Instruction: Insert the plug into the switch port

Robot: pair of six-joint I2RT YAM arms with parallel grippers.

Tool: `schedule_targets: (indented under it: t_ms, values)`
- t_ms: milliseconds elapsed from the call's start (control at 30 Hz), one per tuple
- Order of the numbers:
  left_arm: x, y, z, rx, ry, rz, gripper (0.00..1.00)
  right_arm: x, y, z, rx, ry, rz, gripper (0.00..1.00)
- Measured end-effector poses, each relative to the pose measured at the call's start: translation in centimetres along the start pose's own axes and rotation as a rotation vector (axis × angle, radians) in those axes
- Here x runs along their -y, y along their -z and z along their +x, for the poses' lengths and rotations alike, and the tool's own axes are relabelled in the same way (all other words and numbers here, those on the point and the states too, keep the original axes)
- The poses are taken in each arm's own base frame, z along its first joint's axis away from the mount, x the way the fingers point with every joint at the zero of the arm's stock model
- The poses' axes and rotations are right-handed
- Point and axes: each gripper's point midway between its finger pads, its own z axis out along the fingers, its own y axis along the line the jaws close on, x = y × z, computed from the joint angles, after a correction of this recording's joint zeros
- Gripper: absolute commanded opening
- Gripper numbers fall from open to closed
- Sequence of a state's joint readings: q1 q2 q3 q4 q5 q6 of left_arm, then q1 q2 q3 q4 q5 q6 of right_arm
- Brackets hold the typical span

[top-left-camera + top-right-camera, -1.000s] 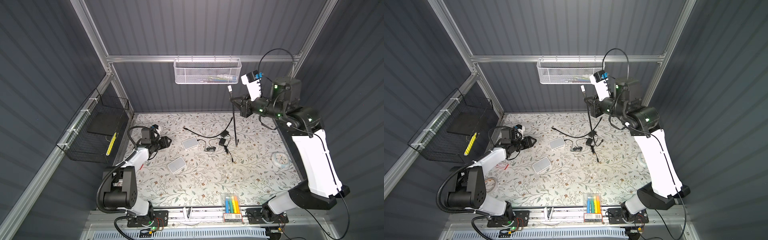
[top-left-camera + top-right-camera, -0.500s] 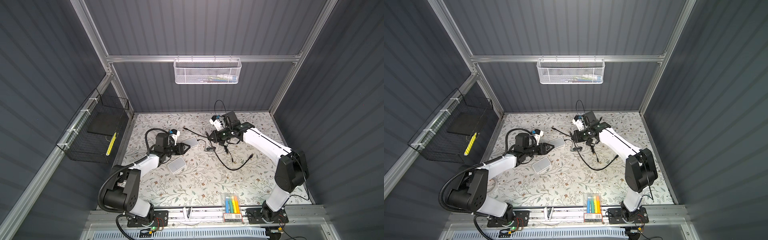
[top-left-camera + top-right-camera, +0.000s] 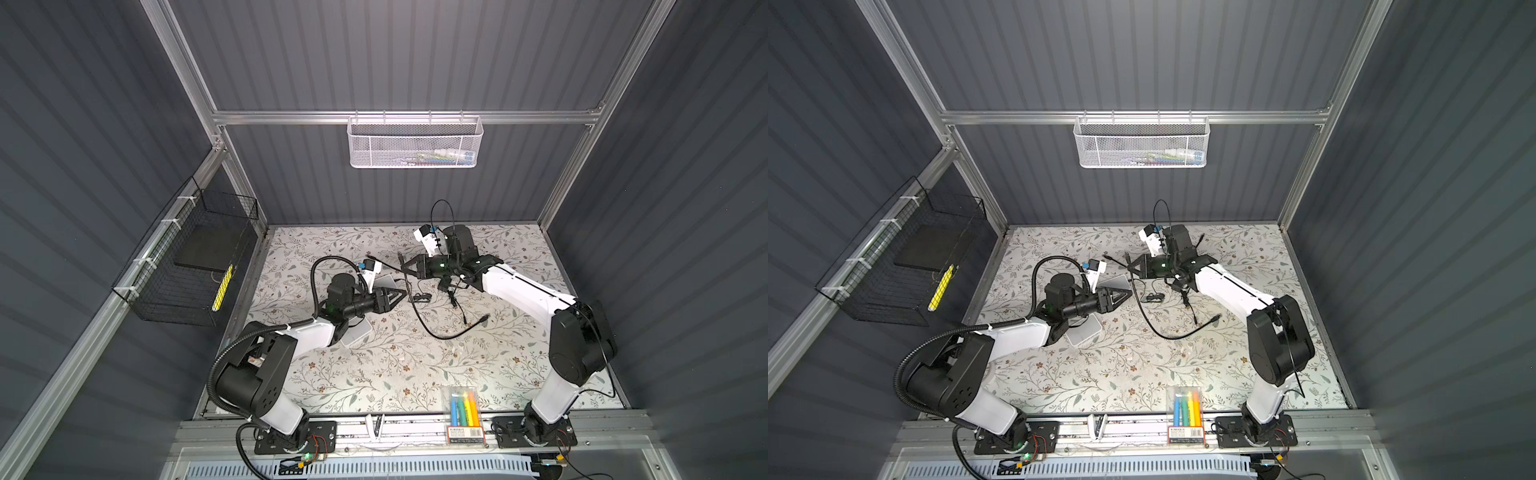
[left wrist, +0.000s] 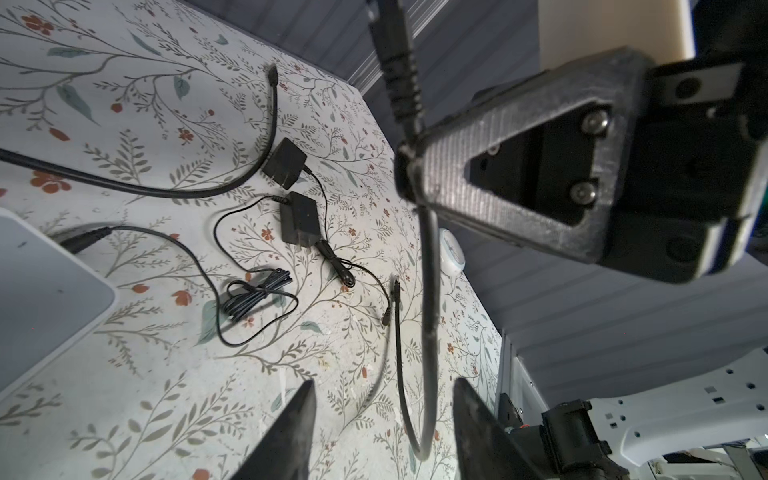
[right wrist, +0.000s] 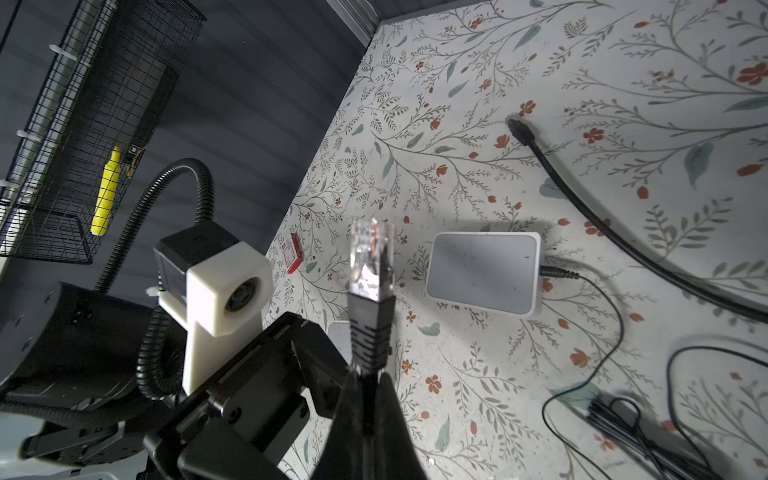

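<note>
Right pincer (image 5: 365,386) is pressed together on a black cable (image 4: 430,291) just behind its clear plug (image 5: 371,257). The plug sticks out past the tips and is held in the air above the floral counter (image 3: 395,374). Left pincer (image 3: 397,296) is spread and holds nothing, hovering near the right one. The white switch (image 5: 484,272) lies flat on the counter just beside the left pincer, a thin lead (image 5: 559,272) in its side, apart from the plug.
</note>
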State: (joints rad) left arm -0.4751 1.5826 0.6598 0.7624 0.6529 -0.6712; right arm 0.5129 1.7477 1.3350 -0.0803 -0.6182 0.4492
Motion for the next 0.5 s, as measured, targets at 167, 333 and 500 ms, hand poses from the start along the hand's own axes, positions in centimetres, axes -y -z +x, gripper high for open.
schedule_targets:
  t_ms: [167,333,500]
  values:
    - [0.7,-0.7,0.0,0.01,0.008,0.044,0.5,-0.3,-0.1,-0.3,0.01,0.0,-0.013,0.0]
    - [1.1,-1.1,0.1,0.013,0.016,0.074,0.38,-0.2,-0.3,-0.3,0.011,-0.007,-0.016,0.0]
    - [0.9,-1.4,0.5,0.009,0.031,0.086,0.24,-0.2,-0.5,0.0,0.009,-0.013,-0.021,0.0]
